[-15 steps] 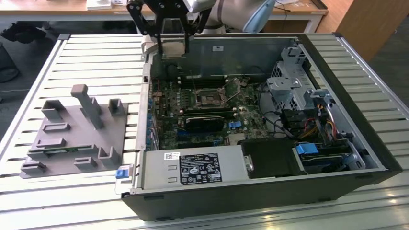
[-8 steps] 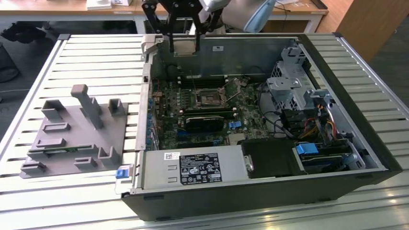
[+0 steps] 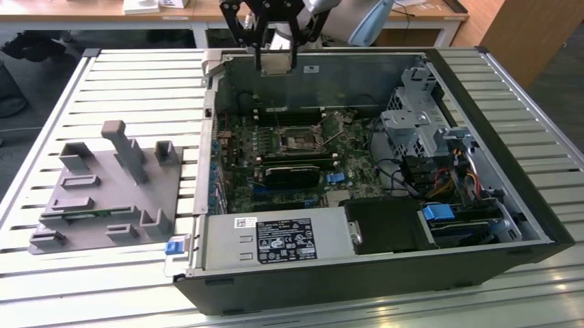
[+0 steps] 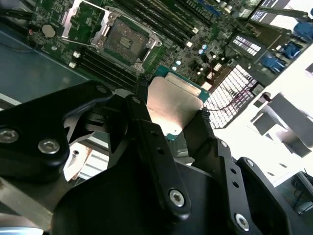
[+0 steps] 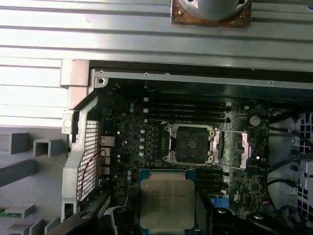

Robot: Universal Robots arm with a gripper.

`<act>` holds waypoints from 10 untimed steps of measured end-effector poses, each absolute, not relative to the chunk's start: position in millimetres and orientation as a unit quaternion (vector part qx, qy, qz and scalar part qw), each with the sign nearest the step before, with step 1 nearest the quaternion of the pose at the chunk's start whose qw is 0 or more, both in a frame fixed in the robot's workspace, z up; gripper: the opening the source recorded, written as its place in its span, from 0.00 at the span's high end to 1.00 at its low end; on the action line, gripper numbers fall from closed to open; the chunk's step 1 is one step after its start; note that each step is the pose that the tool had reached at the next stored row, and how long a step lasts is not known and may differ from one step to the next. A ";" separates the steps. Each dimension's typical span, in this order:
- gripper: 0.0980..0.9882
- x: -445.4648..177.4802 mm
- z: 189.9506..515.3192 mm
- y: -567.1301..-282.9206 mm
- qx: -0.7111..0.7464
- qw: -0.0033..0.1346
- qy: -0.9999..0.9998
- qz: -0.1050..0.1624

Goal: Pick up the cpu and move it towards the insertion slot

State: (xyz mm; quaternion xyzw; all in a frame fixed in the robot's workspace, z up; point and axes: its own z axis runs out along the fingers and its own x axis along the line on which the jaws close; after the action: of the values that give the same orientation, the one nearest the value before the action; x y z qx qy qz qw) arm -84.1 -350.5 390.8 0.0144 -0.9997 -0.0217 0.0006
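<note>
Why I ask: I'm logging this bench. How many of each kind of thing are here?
cpu: 1, held in the pincer
pincer: 1
insertion slot: 1, empty
computer case: 1, open
grey fixture plate: 1
Total: 5

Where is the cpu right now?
Held in the end effector, the cpu hangs above the open computer case, short of the insertion slot in both wrist views.
</note>
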 end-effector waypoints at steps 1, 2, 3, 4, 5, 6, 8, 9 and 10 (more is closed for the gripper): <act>0.50 -81.5 390.5 -349.6 0.014 0.001 -1.000 -0.022; 0.50 -78.7 390.1 -348.5 0.014 0.001 -1.000 -0.022; 0.50 -76.1 389.8 -347.4 0.014 0.001 -1.000 -0.022; 0.50 -73.5 389.5 -346.3 0.014 0.001 -1.000 -0.022; 0.50 -70.9 389.1 -345.2 0.014 0.001 -1.000 -0.022; 0.50 -68.3 388.8 -344.1 0.014 0.001 -1.000 -0.022; 0.50 -63.1 388.0 -342.0 0.014 0.001 -1.000 -0.022; 0.50 -60.3 387.7 -341.2 0.014 0.001 -1.000 -0.022; 0.50 -57.5 387.4 -340.4 0.014 0.001 -1.000 -0.022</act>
State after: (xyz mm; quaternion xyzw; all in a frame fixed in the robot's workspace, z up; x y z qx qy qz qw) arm -57.5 -340.4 387.4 0.0144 -0.9997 -0.0217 0.0006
